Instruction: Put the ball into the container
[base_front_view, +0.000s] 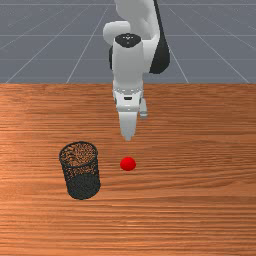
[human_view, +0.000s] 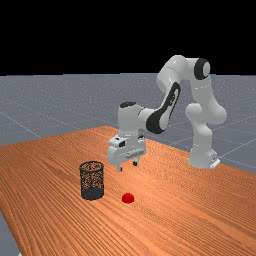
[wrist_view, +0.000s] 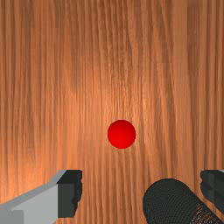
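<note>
In the far view, the orange-brown wooden desk (human_view: 165, 220) lies before grey floor (human_view: 30, 112) and black background (human_view: 75, 35). The red ball (human_view: 128, 198) is at lower centre, seemingly resting on the wood; higher, the fingers (human_view: 120, 168) stand open.

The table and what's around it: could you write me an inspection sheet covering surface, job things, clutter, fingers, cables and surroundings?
Surface: orange-brown wooden table, grain visible.
Job's things: red ball on the table, outside the black mesh bin, which stands upright toward the front view's left of it.
Clutter: nothing seen.
Fingers: open, holding nothing, raised above the table.
Cables: nothing seen.
Surroundings: grey floor with pale lines beyond the table.
</note>
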